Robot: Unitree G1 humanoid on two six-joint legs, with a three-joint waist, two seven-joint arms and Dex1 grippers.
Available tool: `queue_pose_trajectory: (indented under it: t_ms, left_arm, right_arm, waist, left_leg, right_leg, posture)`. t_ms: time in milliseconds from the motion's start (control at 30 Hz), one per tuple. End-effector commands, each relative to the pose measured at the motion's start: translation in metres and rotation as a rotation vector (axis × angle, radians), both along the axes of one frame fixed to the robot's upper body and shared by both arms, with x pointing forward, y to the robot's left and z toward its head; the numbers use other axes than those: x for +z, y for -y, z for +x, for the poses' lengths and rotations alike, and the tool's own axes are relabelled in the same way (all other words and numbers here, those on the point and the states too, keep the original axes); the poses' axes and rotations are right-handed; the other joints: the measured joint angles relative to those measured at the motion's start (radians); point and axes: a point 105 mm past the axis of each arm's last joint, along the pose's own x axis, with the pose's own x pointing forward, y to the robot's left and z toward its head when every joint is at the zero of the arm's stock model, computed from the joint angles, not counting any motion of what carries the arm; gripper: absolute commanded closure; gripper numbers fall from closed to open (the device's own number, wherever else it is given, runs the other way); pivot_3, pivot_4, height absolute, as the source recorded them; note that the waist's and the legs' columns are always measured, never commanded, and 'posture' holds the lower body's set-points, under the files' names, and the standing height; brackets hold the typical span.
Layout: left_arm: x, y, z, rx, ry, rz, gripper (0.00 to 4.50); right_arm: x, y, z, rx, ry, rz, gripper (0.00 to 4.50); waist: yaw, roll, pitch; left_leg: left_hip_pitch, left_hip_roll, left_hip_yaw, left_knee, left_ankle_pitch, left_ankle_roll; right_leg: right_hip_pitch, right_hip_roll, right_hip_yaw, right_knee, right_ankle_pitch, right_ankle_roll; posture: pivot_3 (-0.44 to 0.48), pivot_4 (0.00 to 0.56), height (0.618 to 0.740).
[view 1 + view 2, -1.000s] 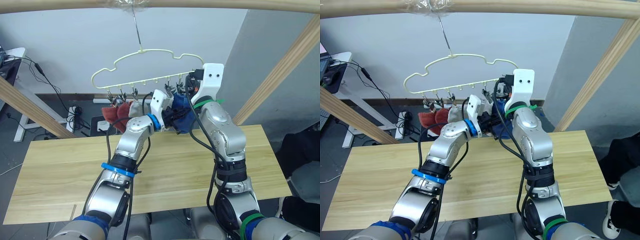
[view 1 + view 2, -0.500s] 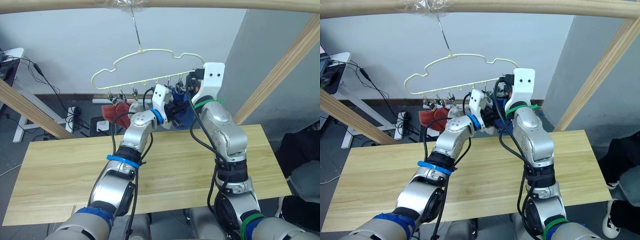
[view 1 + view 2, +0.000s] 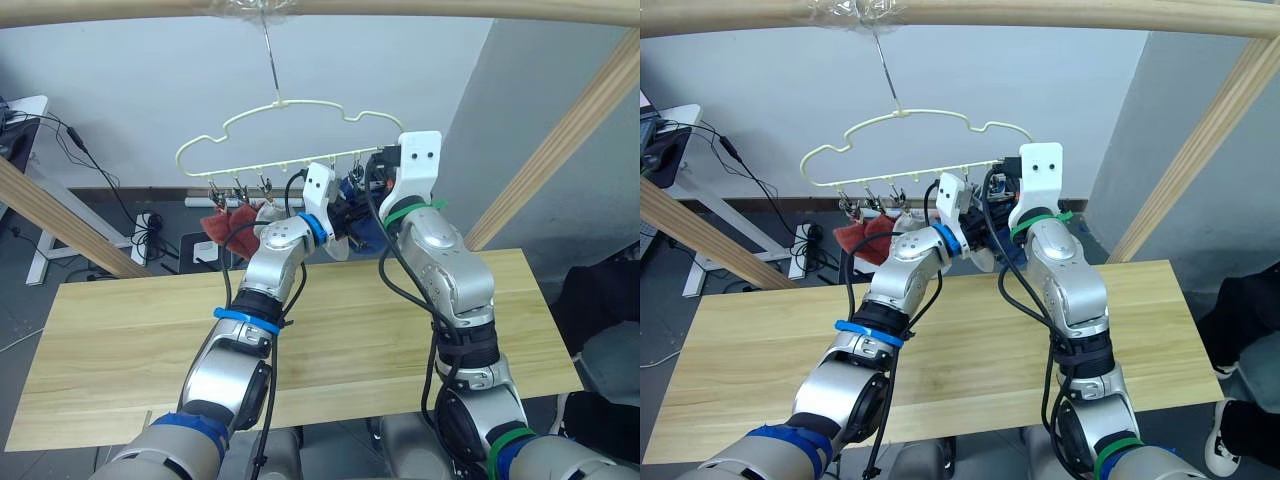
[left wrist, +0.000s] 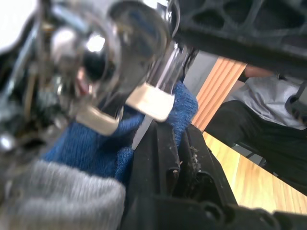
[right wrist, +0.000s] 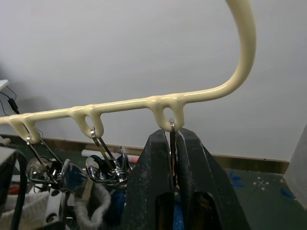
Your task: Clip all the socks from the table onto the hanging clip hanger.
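On the cream-white wire clip hanger (image 3: 290, 135), the right gripper (image 5: 171, 163) has its black fingers pinched on the last grey metal clip (image 5: 171, 143), and the left gripper (image 4: 168, 158) nips a blue ankle sock (image 4: 96, 143) below; the sock's edge likely needs feeding deep into the clip before either lets go. The light wood plank table (image 3: 130, 340) looks bare, red socks (image 3: 225, 222) hang further along, and behind stand a pale wall (image 3: 130, 70) and wooden pole frame (image 3: 560, 140).

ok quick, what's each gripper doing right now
Left gripper: shut on the blue sock.
Right gripper: shut on a metal clip of the hanger.
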Motion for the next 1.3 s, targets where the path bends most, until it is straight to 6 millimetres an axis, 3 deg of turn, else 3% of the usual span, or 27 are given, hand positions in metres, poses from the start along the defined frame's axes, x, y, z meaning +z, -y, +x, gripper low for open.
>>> queue_pose_trajectory:
  t_ms: [33, 67, 333, 367, 600, 767, 800, 933, 1133, 1300]
  left_arm:
    - [0.026, 0.001, -0.001, 0.000, 0.076, -0.059, 4.50]
    - [0.027, 0.001, -0.001, 0.003, 0.079, -0.060, 4.50]
    - [0.015, 0.003, -0.006, -0.026, 0.083, 0.014, 2.19]
    - [0.012, 0.002, -0.008, -0.033, 0.089, 0.037, 1.91]
    - [-0.024, -0.029, -0.028, -0.051, 0.096, 0.237, 1.91]
    - [-0.039, -0.062, -0.054, -0.057, 0.044, 0.328, 1.91]
    - [-0.040, -0.076, -0.061, -0.029, 0.036, 0.361, 1.91]
    - [-0.034, -0.121, -0.084, 0.054, 0.004, 0.435, 1.91]
    - [-0.009, -0.204, -0.106, 0.263, -0.096, 0.453, 1.91]
    - [0.002, -0.229, -0.115, 0.323, -0.109, 0.431, 1.91]
  right_arm:
    - [0.012, 0.002, -0.007, -0.005, 0.068, -0.002, 3.23]
    - [0.012, 0.002, -0.007, -0.003, 0.069, 0.000, 2.85]
    - [0.018, 0.001, -0.011, 0.029, 0.079, 0.030, 0.00]
    - [0.019, 0.001, -0.012, 0.037, 0.078, 0.029, 0.00]
    - [0.009, 0.019, -0.032, 0.175, 0.032, -0.069, 0.00]
    - [-0.002, 0.028, -0.051, 0.356, -0.009, -0.195, 0.00]
    - [0.000, 0.029, -0.056, 0.404, 0.005, -0.239, 0.00]
    - [0.006, 0.038, -0.070, 0.560, 0.060, -0.383, 0.00]
    - [0.014, 0.071, -0.073, 0.618, 0.074, -0.496, 0.00]
    - [0.011, 0.085, -0.071, 0.625, 0.075, -0.539, 0.00]
  waist:
    - [0.000, 0.000, 0.000]
    - [0.000, 0.000, 0.000]
    - [0.000, 0.000, 0.000]
    - [0.000, 0.000, 0.000]
    - [0.001, 0.000, 0.000]
    - [0.001, 0.000, 0.000]
    - [0.001, 0.000, 0.000]
    - [0.002, 0.000, 0.000]
    - [0.026, 0.000, -0.001]
    - [0.040, -0.001, -0.003]
  left_leg:
    - [0.000, 0.000, 0.000, 0.000, 0.000, 0.000]
    - [0.000, 0.000, 0.000, 0.000, 0.000, 0.000]
    - [0.000, 0.000, 0.000, 0.000, 0.000, 0.000]
    - [0.000, 0.000, 0.000, 0.000, 0.000, 0.000]
    - [0.000, 0.000, -0.001, 0.000, 0.000, 0.000]
    - [0.001, 0.000, -0.001, 0.000, 0.000, 0.000]
    - [0.001, 0.000, -0.001, 0.000, 0.000, 0.000]
    - [0.001, 0.000, -0.001, 0.000, 0.000, 0.000]
    - [0.002, 0.001, -0.001, 0.001, 0.000, 0.000]
    - [0.001, 0.000, -0.001, 0.006, 0.000, 0.000]
  right_leg:
    - [0.000, 0.000, 0.000, 0.000, 0.000, 0.000]
    - [0.000, 0.000, 0.000, 0.000, 0.000, 0.000]
    - [0.000, 0.000, 0.000, 0.000, 0.000, 0.000]
    - [0.000, 0.000, 0.000, 0.000, 0.000, 0.000]
    - [0.000, 0.000, 0.000, 0.001, 0.001, -0.001]
    - [0.000, 0.000, 0.000, 0.001, 0.001, -0.001]
    - [0.000, 0.000, 0.000, 0.001, 0.001, -0.001]
    - [0.000, 0.000, 0.000, 0.001, -0.001, 0.001]
    - [0.001, 0.000, -0.001, 0.001, -0.002, 0.003]
    - [0.002, -0.001, -0.001, 0.001, -0.001, 0.003]
  posture:
    - [-0.157, 0.290, 0.735]
    - [-0.157, 0.290, 0.735]
    - [-0.144, 0.288, 0.735]
    - [-0.144, 0.288, 0.735]
    - [-0.125, 0.269, 0.735]
    - [-0.102, 0.254, 0.735]
    - [-0.089, 0.242, 0.735]
    - [-0.051, 0.218, 0.735]
    - [0.004, 0.171, 0.735]
    - [0.037, 0.145, 0.735]
